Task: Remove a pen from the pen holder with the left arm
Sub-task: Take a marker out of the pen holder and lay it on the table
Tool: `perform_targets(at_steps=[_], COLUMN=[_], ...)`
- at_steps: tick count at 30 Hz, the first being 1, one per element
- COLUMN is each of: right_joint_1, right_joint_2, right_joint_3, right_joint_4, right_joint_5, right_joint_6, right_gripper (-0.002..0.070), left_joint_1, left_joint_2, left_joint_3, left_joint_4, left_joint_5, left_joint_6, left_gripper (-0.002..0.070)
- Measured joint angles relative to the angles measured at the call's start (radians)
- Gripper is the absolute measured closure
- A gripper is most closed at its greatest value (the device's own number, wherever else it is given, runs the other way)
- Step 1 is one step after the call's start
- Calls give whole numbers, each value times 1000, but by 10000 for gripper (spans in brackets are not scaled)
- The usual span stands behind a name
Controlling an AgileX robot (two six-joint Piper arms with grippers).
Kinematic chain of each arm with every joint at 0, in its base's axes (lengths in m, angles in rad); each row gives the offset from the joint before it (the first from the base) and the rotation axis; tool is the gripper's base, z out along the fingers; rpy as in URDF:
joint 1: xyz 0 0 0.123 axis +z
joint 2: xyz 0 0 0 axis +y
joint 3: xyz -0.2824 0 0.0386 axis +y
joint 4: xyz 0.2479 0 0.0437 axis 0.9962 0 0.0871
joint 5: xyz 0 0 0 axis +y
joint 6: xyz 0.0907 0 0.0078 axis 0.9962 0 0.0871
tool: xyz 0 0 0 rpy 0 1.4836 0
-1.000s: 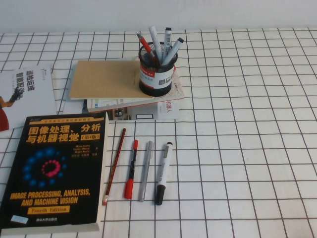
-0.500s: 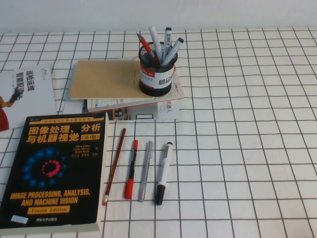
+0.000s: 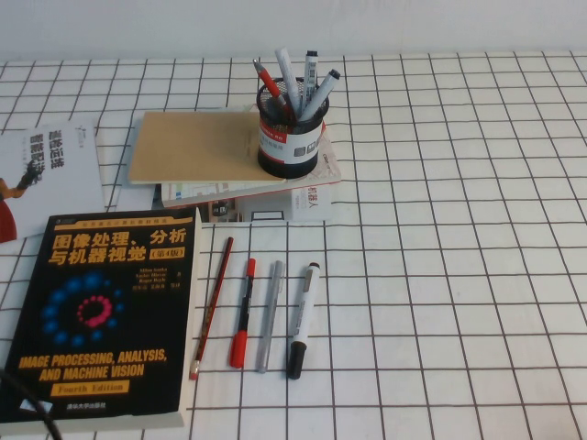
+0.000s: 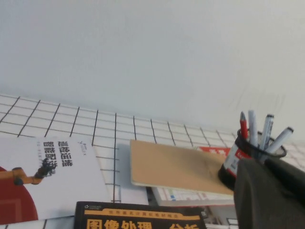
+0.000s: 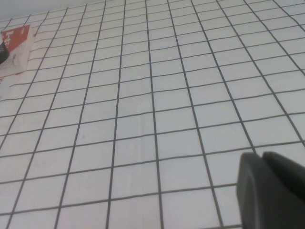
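Left wrist view: closed left hand [image 4: 263,166] partly hides pen holder [image 4: 231,166]; right hand [image 5: 262,160] closed.

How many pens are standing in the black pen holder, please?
4 in the pen holder on the book stack: red pen, grey marker, dark-capped marker, rightmost marker. More may be hidden. Left hand far off; right hand over the grid cloth.

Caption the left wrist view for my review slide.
Shut left claw faces the pen holder of pens atop the book stack; right claw parked apart over grid cloth.
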Motion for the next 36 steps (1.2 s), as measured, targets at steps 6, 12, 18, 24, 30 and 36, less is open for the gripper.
perform_targets(at_steps=[6, 12, 18, 24, 30, 36], right_joint_1=[0, 0, 0, 0, 0, 0], right_joint_2=[0, 0, 0, 0, 0, 0], right_joint_3=[0, 0, 0, 0, 0, 0], right_joint_4=[0, 0, 0, 0, 0, 0], right_joint_5=[0, 0, 0, 0, 0, 0], right_joint_6=[0, 0, 0, 0, 0, 0], right_gripper=[692, 692, 692, 692, 692, 692], left_joint_1=[-6, -148, -321, -349, -349, -350], left_joint_2=[267, 430, 561, 768, 982, 1184], left_joint_3=[-122, -166, -171, -242, -348, -499], left_joint_4=[9, 174, 464, 670, 776, 871], left_joint_5=[20, -67, -355, -525, -640, -720], left_joint_6=[61, -11, -278, -435, -643, -728], left_gripper=[677, 677, 677, 620, 409, 345])
